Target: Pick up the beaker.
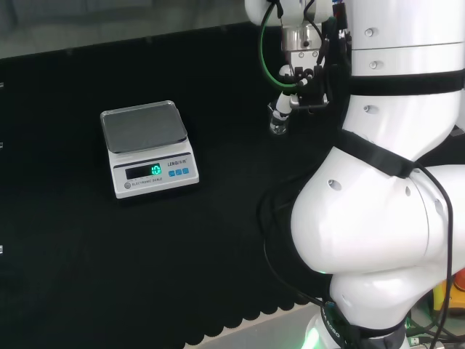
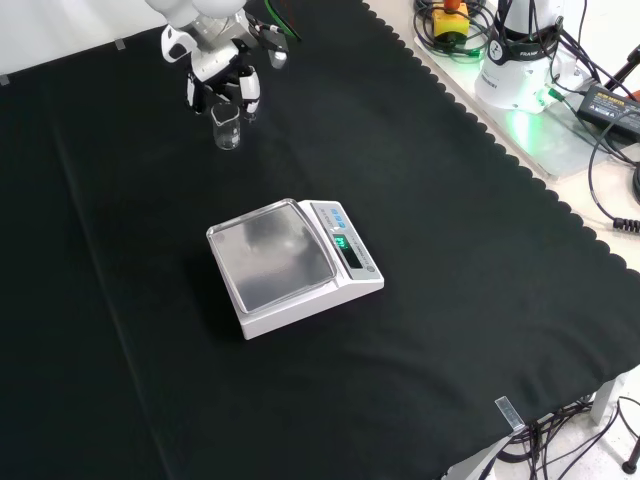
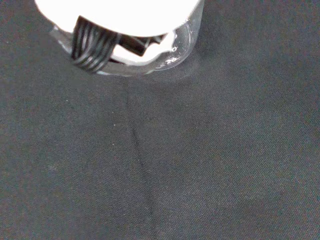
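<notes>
1. Beaker: a small clear glass beaker [image 2: 226,128], cylindrical and upright, near the far edge of the bench in the front view. In the head view it [image 1: 278,120] is to the right of the scale, just left of the arm's big white links. In the wrist view its curved clear rim [image 3: 172,52] shows close against a blurred white part of the hand.

2. Hand: the black and white hand [image 2: 222,62] is at the beaker. Its fingers [image 2: 250,98] point downward, on either side of the beaker's mouth, the tips below the rim. Whether they touch the glass, I cannot tell. In the head view the hand [image 1: 304,81] sits just above and right of the beaker.

3. Scale: a white electronic scale [image 2: 300,262] with a flat, square, brushed-metal weighing pan and a lit green display, well apart from the beaker, nearer the middle of the bench.

4. Cloth: a matte black woven cloth [image 2: 150,380] with a scalloped edge, showing a faint crease line in the wrist view.
</notes>
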